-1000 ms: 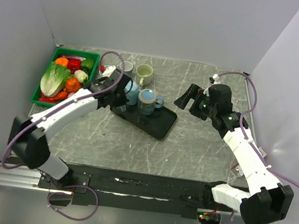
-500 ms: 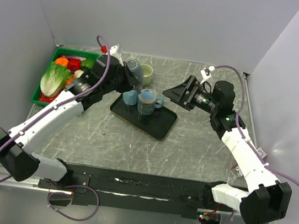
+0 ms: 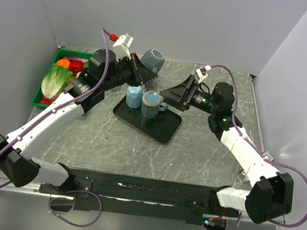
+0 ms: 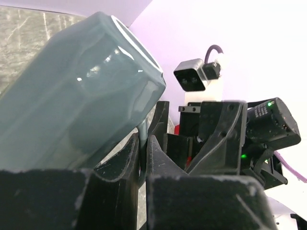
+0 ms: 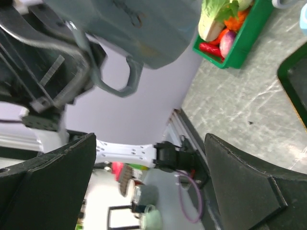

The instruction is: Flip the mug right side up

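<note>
A grey-blue mug [image 3: 151, 60] hangs in the air above the back of the table, tilted with its base up and to the right. My left gripper [image 3: 140, 76] is shut on its handle; in the left wrist view the two fingers pinch the thin handle [image 4: 142, 136] below the mug's body [image 4: 81, 91]. My right gripper [image 3: 173, 95] is open and empty, pointing left, just right of and below the mug. In the right wrist view the mug [image 5: 144, 28] and its handle [image 5: 123, 79] sit above the wide-spread fingers [image 5: 50, 184].
A black tray [image 3: 160, 128] lies mid-table with an upside-down light-blue cup [image 3: 134, 96] and an upside-down blue mug [image 3: 151, 104]. A green basket [image 3: 40, 99] of vegetables stands at the back left. Grey walls close in the back and both sides.
My left arm has lifted the grey-blue mug from beside the tray up into the air and tilted it. My right gripper has swung left toward it and stayed open.
</note>
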{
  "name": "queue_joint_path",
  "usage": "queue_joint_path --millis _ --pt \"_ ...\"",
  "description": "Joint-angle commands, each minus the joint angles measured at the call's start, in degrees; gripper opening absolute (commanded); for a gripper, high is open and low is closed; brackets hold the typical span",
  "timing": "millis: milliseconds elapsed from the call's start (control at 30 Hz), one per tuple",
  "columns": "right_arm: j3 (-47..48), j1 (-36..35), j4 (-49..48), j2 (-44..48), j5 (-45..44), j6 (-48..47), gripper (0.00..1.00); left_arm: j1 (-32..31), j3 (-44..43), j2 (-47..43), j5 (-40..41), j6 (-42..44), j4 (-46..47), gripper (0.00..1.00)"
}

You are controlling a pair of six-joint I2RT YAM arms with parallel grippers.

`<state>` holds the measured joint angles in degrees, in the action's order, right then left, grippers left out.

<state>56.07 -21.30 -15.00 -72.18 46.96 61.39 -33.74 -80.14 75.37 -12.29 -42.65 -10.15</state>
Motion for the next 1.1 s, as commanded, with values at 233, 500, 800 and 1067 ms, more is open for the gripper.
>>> queue_joint_path --millis 233,500,800,1067 --pt "12.6 -13.9 19.6 4.9 -28.1 -36.0 0.96 0.1 -5.2 0.9 -2.5 -0.9 7.8 0.01" --pt "15.0 -19.5 19.2 1.3 -43.7 -41.4 0.87 0.0 -5.7 1.3 -3.1 -1.6 7.4 0.01" --pt "19.0 -22.1 17.6 -3.3 -51.7 -44.3 0.79 0.0 -4.8 1.4 -3.6 -1.8 7.0 0.01" --pt "20.7 -22.5 16.9 -5.7 -55.0 -42.2 0.68 -0.1 -4.8 1.8 -2.4 -1.1 6.0 0.01"
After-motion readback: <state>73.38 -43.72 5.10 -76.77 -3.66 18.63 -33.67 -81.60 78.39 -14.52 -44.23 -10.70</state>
